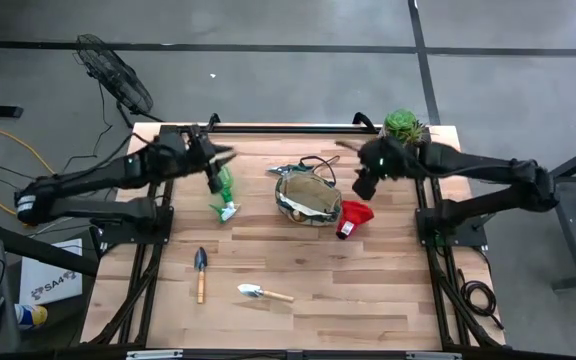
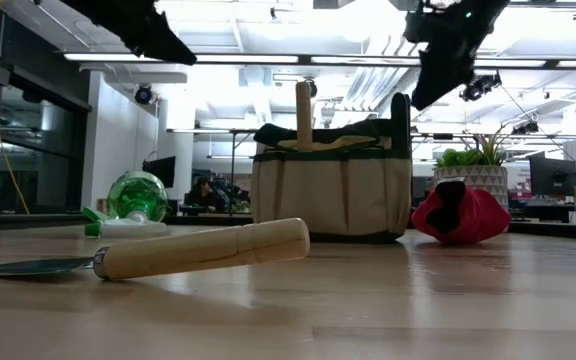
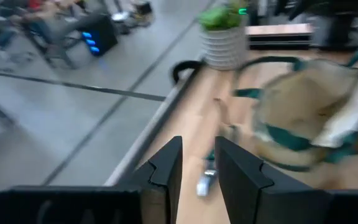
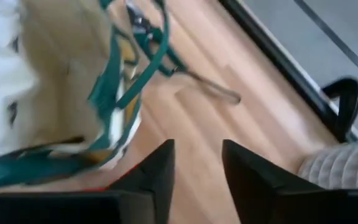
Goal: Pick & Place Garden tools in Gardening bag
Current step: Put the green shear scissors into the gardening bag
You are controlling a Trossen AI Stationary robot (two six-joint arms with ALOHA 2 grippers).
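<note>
Counter (image 1: 368, 290): pale wooden planks on a dark frame. Items resting directly on it:

Gardening bag (image 1: 308, 199), near the centre, upright, a wooden handle standing up out of it in the low view. Red item (image 1: 352, 217) just right of the bag. Green spray bottle (image 1: 222, 190) lying on its side, left of the bag. Dark-bladed trowel (image 1: 201, 272) with wooden handle, near-left area. Pale-bladed trowel (image 1: 261, 292) with wooden handle, near-centre, apart from the first. Metal tool (image 1: 292, 170), type unclear, just beyond the bag. Potted succulent (image 1: 404, 125) at the far right corner.
</note>
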